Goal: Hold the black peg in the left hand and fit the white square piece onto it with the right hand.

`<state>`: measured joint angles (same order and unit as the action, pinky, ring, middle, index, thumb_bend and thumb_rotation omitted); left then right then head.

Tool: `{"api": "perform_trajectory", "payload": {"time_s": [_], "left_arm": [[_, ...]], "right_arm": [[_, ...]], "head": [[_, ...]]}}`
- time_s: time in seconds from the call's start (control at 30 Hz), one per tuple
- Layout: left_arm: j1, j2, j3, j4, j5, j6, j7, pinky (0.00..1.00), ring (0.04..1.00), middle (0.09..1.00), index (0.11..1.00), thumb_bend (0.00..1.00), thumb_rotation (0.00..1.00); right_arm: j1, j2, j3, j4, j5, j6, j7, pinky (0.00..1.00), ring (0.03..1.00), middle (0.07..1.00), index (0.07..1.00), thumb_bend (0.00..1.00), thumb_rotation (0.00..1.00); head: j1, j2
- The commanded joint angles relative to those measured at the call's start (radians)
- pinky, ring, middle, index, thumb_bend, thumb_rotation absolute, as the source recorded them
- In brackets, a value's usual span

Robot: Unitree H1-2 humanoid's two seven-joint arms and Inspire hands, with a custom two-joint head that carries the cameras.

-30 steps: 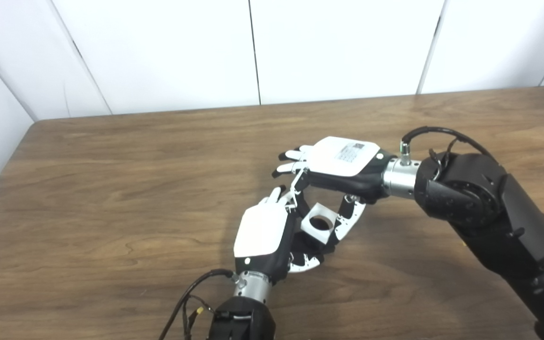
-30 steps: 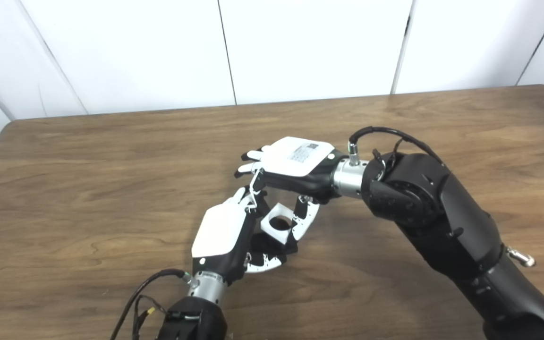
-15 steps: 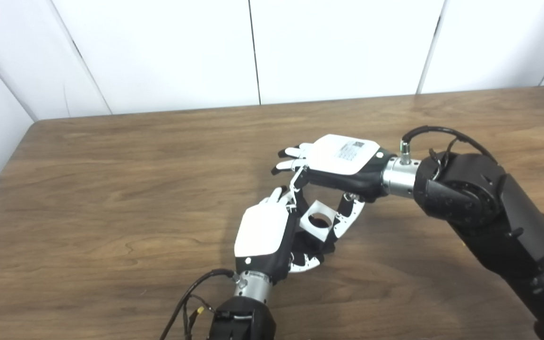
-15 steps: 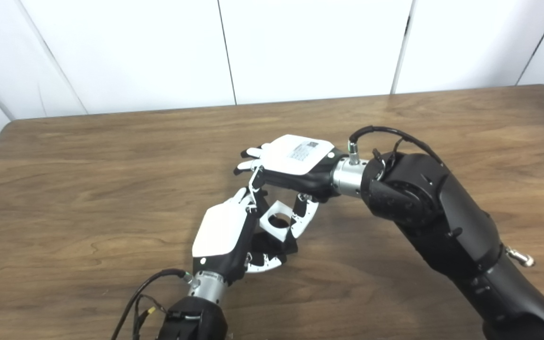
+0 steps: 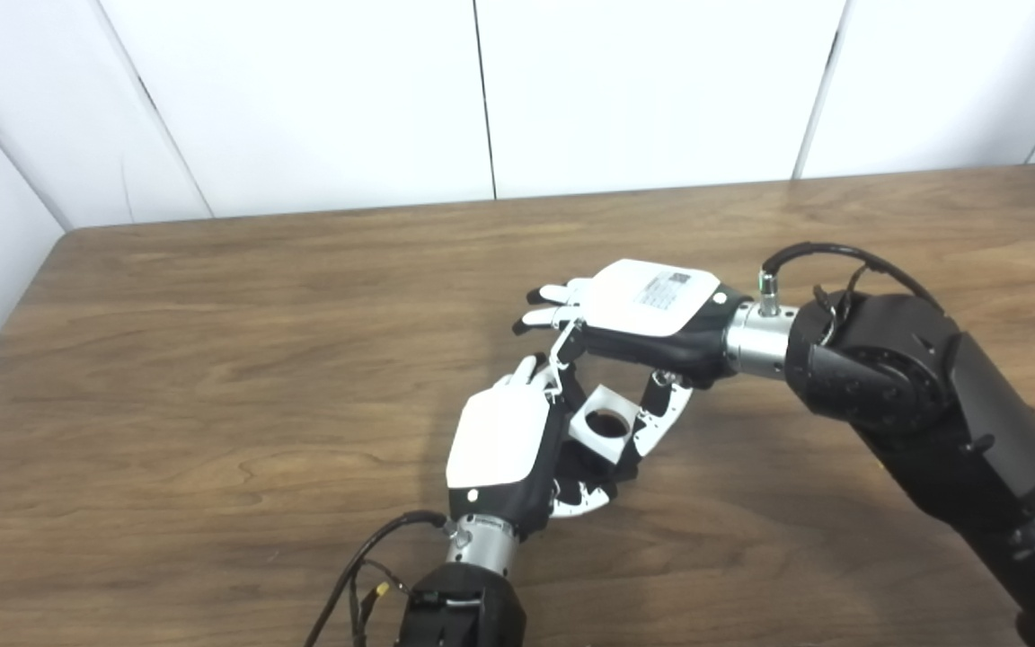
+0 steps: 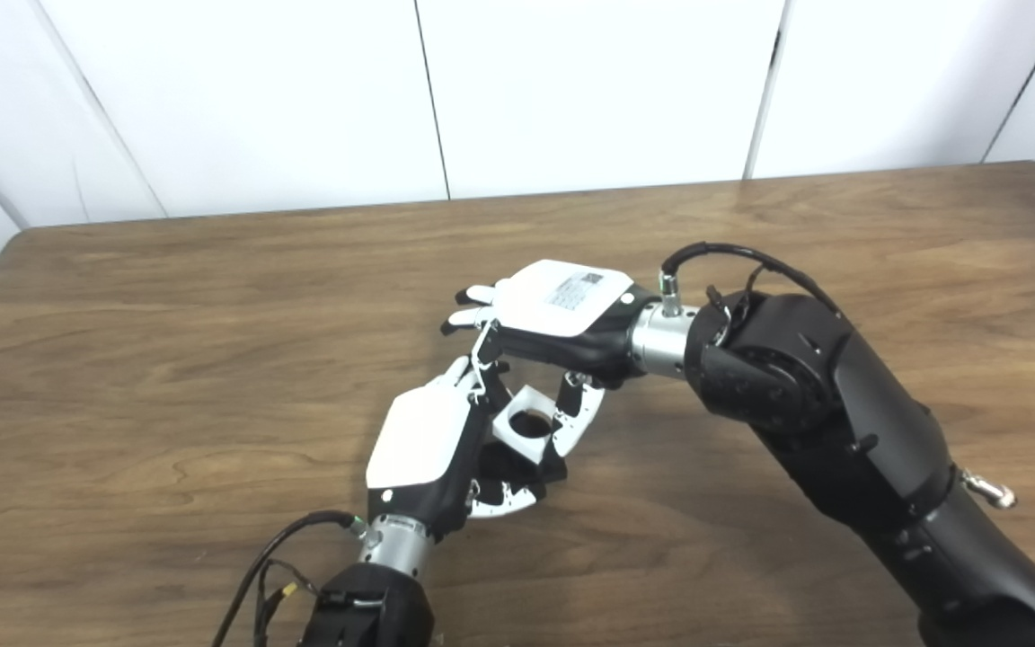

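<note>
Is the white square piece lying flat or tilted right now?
Tilted. The white square piece sits between the right robot hand and left robot hand, its holed face angled up toward the camera, above the table.

No readable text for you here.
The right hand (image 5: 652, 301) carries a printed label (image 5: 667, 289), too small and blurred to read.

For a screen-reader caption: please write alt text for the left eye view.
Two robot hands meet above a brown wooden table: the right hand holds a white square piece with a round hole beside the left hand, whose fingers curl around something dark.
</note>
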<state>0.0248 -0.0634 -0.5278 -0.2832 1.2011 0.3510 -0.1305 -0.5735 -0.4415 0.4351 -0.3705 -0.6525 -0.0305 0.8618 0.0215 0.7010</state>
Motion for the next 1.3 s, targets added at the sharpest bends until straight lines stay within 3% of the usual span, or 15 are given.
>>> {"api": "perform_trajectory", "payload": {"time_s": [0.0,1.27], "left_arm": [[-0.005,-0.035,-0.013,0.012,0.013,0.008,-0.001,0.9,0.965,0.892,0.49,0.52,0.07],[-0.003,-0.044,-0.022,-0.007,0.009,0.021,-0.001,0.91,0.972,0.895,0.49,0.52,0.07]], "right_arm": [[-0.032,-0.013,-0.009,-0.022,0.011,-0.018,-0.007,0.98,1.0,0.936,0.492,0.52,0.14],[-0.02,-0.013,-0.005,0.001,0.006,-0.031,-0.017,0.98,1.0,0.943,0.492,0.52,0.14]], "head": [[0.001,0.001],[0.017,0.013]]}}
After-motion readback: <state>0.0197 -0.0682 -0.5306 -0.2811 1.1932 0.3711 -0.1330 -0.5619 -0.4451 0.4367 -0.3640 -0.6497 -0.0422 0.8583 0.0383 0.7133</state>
